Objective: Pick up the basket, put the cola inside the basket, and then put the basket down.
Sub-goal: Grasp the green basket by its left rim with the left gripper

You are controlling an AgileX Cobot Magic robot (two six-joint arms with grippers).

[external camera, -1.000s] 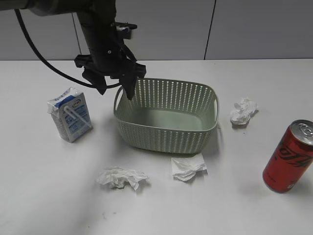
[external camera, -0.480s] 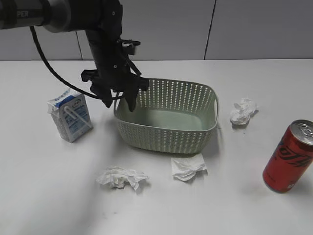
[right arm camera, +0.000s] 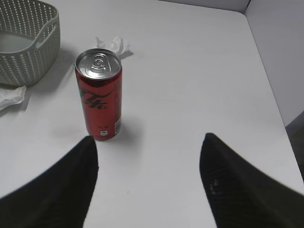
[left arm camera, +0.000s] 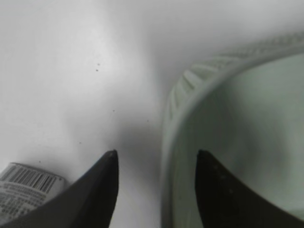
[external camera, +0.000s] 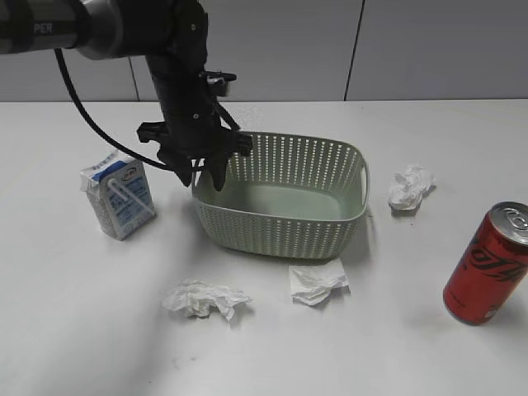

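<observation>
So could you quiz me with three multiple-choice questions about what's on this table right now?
1. Where is the cola?
A. inside the basket
B. on the table, right of the basket
C. on the milk carton

2. How many crumpled tissues lie on the table?
A. one
B. three
C. five

3. How is the left gripper?
A. open, straddling the basket's rim
C. shut on the cola
B. shut on the carton

Answers: 1 B, the can stands apart from the basket. 2 B, three white wads show. 3 A, the wrist view shows one finger on each side of the rim.
</observation>
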